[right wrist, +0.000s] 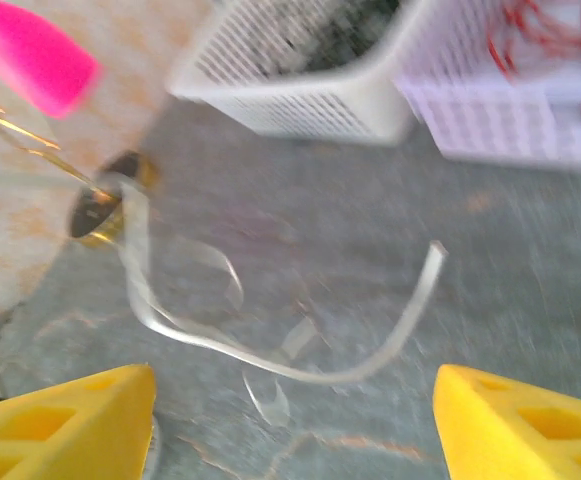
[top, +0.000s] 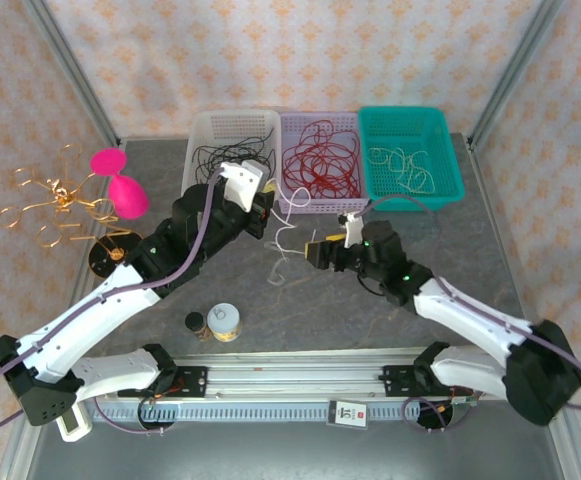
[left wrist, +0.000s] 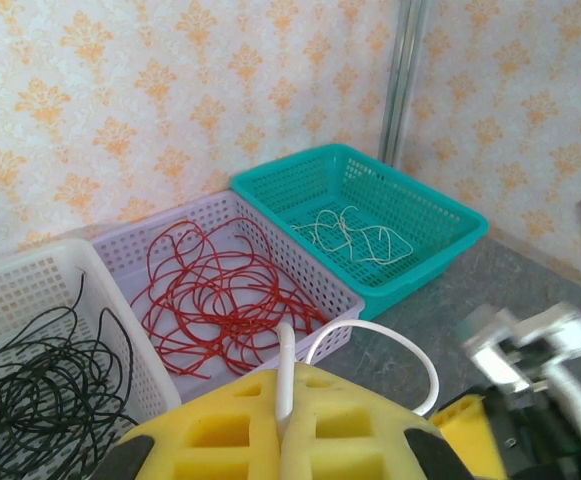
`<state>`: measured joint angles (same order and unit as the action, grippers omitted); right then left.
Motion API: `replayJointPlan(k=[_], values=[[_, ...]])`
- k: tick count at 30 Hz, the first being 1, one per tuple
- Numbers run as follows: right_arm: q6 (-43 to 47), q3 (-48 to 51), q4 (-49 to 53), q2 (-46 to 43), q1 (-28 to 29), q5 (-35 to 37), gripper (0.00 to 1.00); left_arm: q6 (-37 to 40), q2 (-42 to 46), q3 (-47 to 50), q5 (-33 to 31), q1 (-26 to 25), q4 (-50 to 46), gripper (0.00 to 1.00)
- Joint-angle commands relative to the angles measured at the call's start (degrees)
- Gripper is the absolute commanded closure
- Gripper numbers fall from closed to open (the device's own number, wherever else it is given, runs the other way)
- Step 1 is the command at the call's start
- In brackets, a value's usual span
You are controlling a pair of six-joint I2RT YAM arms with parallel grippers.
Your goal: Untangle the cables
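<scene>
**Nearly sorted: one white cable out on the bench**

The bench (top: 470, 270) carries three baskets in a row. The lilac basket (top: 318, 116) in the middle serves as the mark for everything else. It holds the red cables (top: 320, 160). The white basket (top: 198, 130) to its left holds the black cables (top: 232, 150), and the teal basket (top: 405, 110) to its right holds the off-white cables (top: 402, 168). From this layout the sorting looks close to done, and the step in hand appears to be the last loose piece.

Just in front of the lilac basket, the left fingers (left wrist: 270, 440) are clenched on a white cable (left wrist: 285, 365). It rises from between the pads and loops off toward the basket's near corner. From above, it trails from the basket's front wall down onto bare bench.

The right fingers (top: 315, 252), in front of the lilac basket and just right of that trail, are spread wide and hold nothing. In the right wrist view, a pale curl of cable lies on the bench ahead of them, blurred.

The next move likely calls for the right fingers to drop low and pinch the free stretch. The two arms could then draw it apart and take it to the teal basket. Whether the cable is snagged on the lilac basket cannot be told.
</scene>
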<state>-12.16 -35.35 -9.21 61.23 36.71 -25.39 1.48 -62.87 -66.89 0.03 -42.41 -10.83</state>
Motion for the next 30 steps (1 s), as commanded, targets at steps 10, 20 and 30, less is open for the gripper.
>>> replayJointPlan(k=[10,20,30], values=[[9.45,-4.51,-20.95,4.41,1.04,-10.87,0.20,-2.14,-1.29,-4.85,4.10,-0.73,2.08,1.00],[-1.80,4.54,-36.08,22.50,1.66,8.50,0.32,-3.84,-1.01,-10.07,6.93,-1.11,3.63,1.00],[-3.18,10.94,-36.54,32.79,1.71,13.81,0.40,0.03,-1.57,-18.13,2.23,-1.14,6.46,1.00]])
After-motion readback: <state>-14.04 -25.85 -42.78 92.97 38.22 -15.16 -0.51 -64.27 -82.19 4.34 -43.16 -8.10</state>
